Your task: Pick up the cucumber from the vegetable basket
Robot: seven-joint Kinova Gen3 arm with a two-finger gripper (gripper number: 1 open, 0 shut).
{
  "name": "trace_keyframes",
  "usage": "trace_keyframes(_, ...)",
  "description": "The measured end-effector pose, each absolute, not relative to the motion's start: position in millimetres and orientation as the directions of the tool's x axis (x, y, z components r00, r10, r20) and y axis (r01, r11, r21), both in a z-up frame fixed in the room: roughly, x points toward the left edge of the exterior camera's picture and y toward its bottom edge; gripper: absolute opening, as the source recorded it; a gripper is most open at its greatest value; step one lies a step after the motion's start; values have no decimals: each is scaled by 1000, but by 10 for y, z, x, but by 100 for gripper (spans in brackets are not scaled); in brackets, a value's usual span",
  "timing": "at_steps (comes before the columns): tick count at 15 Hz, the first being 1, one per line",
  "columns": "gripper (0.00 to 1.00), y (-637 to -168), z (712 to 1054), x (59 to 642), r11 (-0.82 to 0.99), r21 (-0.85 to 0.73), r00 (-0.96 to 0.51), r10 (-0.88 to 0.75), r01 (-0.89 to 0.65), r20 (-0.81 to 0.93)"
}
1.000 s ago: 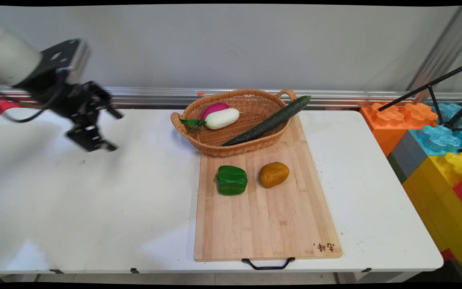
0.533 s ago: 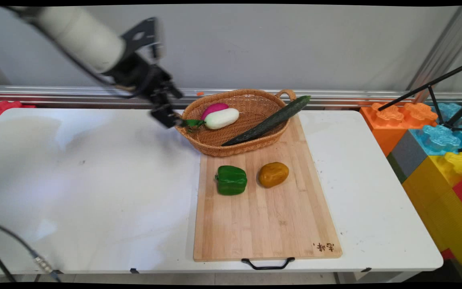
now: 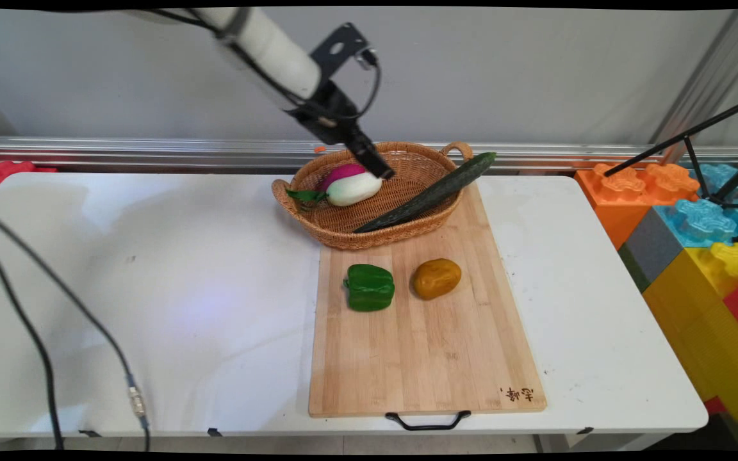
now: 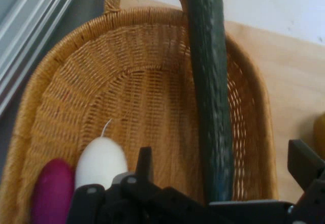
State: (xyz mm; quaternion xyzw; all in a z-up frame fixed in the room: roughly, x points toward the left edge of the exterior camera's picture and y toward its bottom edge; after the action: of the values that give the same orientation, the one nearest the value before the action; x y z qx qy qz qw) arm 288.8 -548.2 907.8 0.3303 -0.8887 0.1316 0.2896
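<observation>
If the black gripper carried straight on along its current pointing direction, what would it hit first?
Most likely the woven wicker basket's floor, between the white radish and the long dark green cucumber. The black gripper is open; depth is hard to judge.

Only marking seen: dark burnt-in stamp (image 3: 517,394), near right corner of board (image 3: 420,358). Looks like Chinese characters, inverted toward camera. Not legible. No other text.

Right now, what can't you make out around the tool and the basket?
- Tool contact with the white radish: unclear in both views.
- Purple radish: main view, half hidden behind the white one.
- Potato: hand view, cut by right edge.
- Cucumber tip: hand view, behind the linkage.
</observation>
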Motion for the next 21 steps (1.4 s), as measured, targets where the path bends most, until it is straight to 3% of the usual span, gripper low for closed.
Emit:
trace_keyframes(9,100,-6330,8288,2480,680,173,-493,-661,-713,566)
trace_keyframes(17,100,-6611,7996,2376,720,182,-535,-638,-670,555)
trace_keyframes(18,0,-6628,7993,2375,727,179,-541,-631,-663,557)
trace_keyframes(21,0,-6653,7998,2400,744,172,-561,-615,-645,554)
